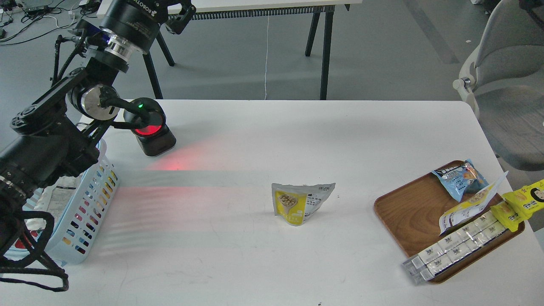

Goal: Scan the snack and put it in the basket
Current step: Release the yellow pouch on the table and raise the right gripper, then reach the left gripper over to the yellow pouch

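With the left end effector (180, 17) sitting high, grip state unclear, the snack (301, 203) is risking toppling while standing alone on the worktop (272, 140)

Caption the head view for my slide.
Snack pouch waits mid-table between scanner and wooden tray; basket at left.
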Motion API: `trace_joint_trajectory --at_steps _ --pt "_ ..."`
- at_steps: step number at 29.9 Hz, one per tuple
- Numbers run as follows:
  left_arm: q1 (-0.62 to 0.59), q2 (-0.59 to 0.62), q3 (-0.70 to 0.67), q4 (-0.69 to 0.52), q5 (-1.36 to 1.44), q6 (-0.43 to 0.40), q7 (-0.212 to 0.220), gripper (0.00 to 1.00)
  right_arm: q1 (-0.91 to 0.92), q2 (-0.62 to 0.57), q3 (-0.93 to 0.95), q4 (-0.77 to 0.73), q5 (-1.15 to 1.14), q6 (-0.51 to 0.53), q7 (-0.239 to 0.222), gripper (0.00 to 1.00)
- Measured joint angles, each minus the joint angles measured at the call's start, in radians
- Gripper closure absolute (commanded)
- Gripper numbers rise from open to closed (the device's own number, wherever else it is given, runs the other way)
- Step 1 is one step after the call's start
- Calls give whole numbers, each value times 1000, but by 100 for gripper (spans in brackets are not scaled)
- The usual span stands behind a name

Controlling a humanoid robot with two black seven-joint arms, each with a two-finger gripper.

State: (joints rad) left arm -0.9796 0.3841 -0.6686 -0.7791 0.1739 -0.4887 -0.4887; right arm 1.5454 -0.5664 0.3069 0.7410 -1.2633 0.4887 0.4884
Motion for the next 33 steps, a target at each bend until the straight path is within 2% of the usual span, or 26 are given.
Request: trace_joint_trajectory --at_steps 7,17,26,29,33 --pt "-39 5 -6 92 -7 0 0 0 -34 -22 -2 -131 515 0 0 3" --pt "-100 5 -56 96 -5 0 0 0 -171 -58 6 -130 1076 0 0 3" --pt "-144 16 -52 71 9 0 0 0 -199 -48 4 -112 1139 0 0 3" --pt "-174 33 -12 9 90 0 0 0 -208 -46 0 -111 1139 0 0 3" --pt "-252 57 144 -130 239 -1 0 0 -218 -51 3 -112 1139 0 0 3"
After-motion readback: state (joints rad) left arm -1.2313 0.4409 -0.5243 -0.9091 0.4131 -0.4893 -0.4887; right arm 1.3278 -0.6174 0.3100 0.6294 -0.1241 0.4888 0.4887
